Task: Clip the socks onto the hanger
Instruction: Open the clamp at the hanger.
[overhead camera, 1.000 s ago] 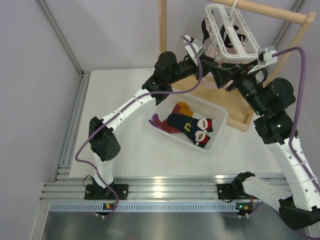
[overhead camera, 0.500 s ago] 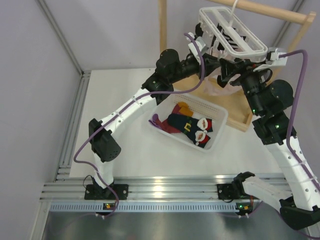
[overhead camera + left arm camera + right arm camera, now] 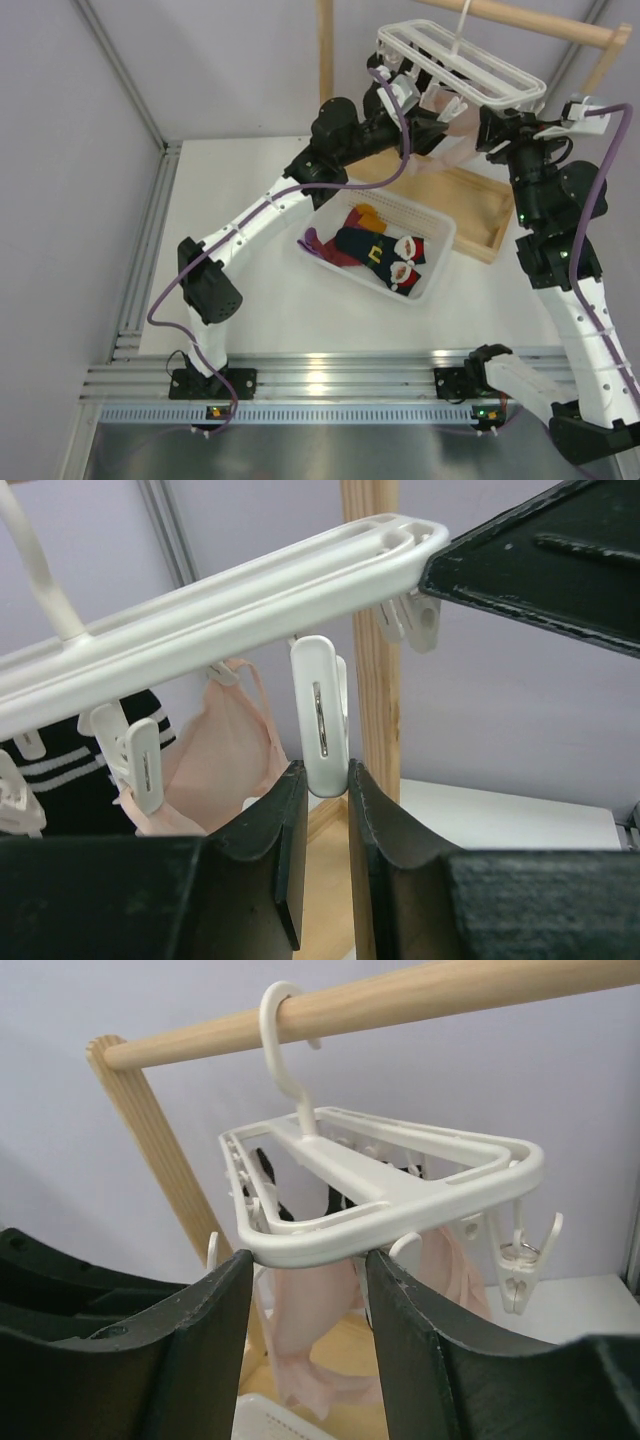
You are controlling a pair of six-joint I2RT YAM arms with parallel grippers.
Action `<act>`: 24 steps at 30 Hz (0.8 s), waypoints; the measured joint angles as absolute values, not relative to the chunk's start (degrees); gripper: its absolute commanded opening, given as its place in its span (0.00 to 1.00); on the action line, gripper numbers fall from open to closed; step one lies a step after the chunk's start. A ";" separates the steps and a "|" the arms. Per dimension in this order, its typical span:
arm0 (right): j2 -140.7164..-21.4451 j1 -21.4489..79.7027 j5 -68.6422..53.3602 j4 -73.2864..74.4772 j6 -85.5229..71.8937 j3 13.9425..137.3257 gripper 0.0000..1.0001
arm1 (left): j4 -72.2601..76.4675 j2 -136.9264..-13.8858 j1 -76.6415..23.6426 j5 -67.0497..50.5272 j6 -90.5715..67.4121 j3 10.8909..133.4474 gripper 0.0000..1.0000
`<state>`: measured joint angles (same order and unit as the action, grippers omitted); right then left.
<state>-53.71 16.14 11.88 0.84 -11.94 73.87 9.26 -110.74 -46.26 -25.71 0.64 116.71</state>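
The left gripper [image 3: 327, 780] pinches its black jaws on the lower end of a white plastic clothes peg [image 3: 320, 715] dangling from the white plastic lattice hanger [image 3: 250, 590], with a pale pink sheer garment [image 3: 225, 755] hanging just left of them. The right gripper [image 3: 308, 1260] holds its jaws apart, the hanger's rim just above their gap. The maroon-orange and navy Santa-marked fabric socks [image 3: 375, 250] lie in a white slotted plastic basket [image 3: 432, 283], well apart from both.

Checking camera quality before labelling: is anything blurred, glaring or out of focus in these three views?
Top external: evenly lit and sharp, apart from glare on the aluminium rail. Left wrist: the peg is crisp, the left gripper dark and shadowed. Right wrist: the hanger is in focus, the right gripper slightly soft.
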 measured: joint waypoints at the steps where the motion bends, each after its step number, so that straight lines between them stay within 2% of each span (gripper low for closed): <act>1: -54.06 15.14 11.44 0.49 -11.99 73.89 0.48 | 9.61 -110.74 -46.26 -25.85 0.71 116.84 0.00; 14: -57.80 6.50 1.65 -0.99 -11.97 76.29 0.47 | 10.44 -113.06 -46.37 -25.02 1.19 120.44 0.00; 24: -52.62 5.45 -9.69 2.79 -15.09 77.43 0.56 | 11.05 -115.42 -46.96 -25.61 0.80 120.79 0.00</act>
<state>-52.62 5.45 -9.69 2.79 -15.09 77.43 11.05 -115.42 -46.96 -25.61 0.80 120.79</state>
